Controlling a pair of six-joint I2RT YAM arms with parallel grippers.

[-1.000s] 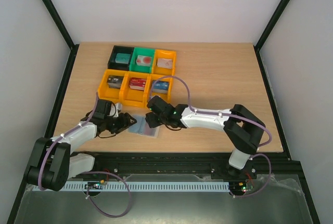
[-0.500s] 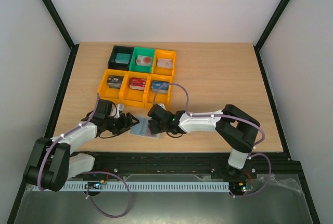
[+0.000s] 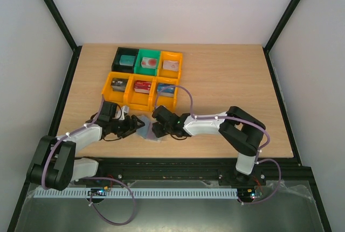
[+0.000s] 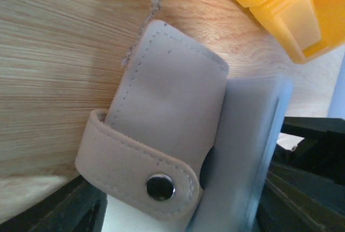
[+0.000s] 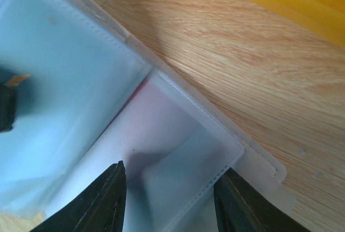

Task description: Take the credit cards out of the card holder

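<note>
1. Change: over the last sec the right gripper (image 3: 157, 129) has lowered onto the card holder (image 4: 167, 108). The left gripper (image 3: 131, 126) has stayed at its other edge.
2. The holder is no longer flat. Its tan flap side is tipped up, grey-blue inside facing the R arm.
3. Meaning, my read: the holder is now braced open, so card extraction can start. No card is out yet.
4. Holder loc: on the table (image 3: 226, 81) near the front edge, between both grippers, just short of the orange bins (image 3: 140, 98).
5. Cards: only a red sliver (image 5: 141, 85) shows behind the clear sleeve (image 5: 178, 151), prob. a credit card still inside.
6. L tool: fingers spread wide, straddling the snap-strap (image 4: 137, 170) end. Can't tell if they're pressing.
7. R tool: fingers parted over the sleeve corner, nothing clearly pinched.
8. Pose: both forearms low, stretched toward each other, wrists angled down at the holder.
</note>
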